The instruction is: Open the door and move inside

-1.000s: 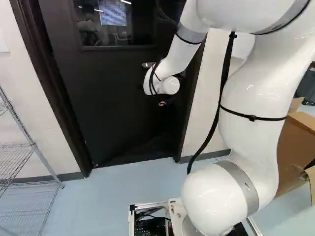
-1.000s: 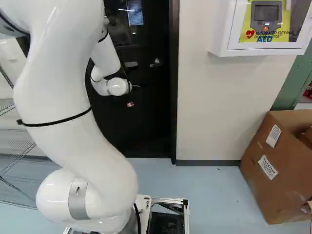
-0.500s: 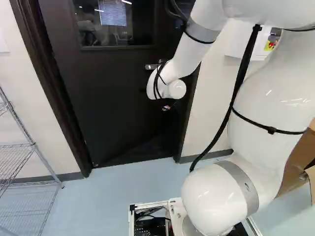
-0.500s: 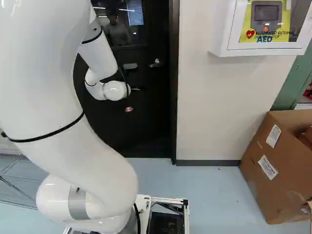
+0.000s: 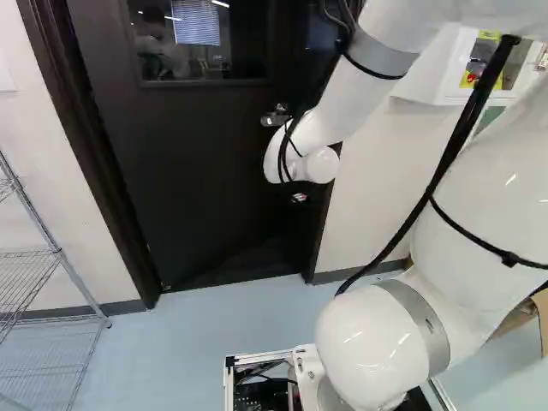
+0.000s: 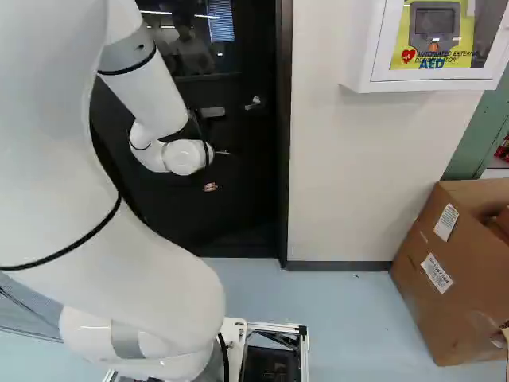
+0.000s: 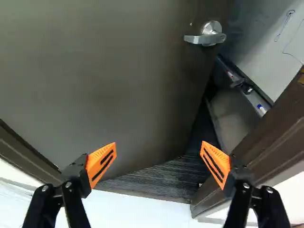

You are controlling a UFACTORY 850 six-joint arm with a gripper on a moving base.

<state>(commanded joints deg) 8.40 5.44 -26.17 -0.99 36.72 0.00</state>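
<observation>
Two fingers [image 7: 99, 166] stand spread, pinching nothing. The dark door [image 5: 197, 180], upper left to middle of the left base view, is ajar, its handle [image 7: 204, 39] upper middle there. Best push gently on the handle side, keeping clear of the frame [image 7: 266, 137].

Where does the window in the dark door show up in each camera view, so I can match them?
Left base view: window at the top, left of the middle.
Right base view: window at the top, left of the middle, just beyond the arm.
Wrist view: not in it.
Shared landmark: the dark door.
</observation>
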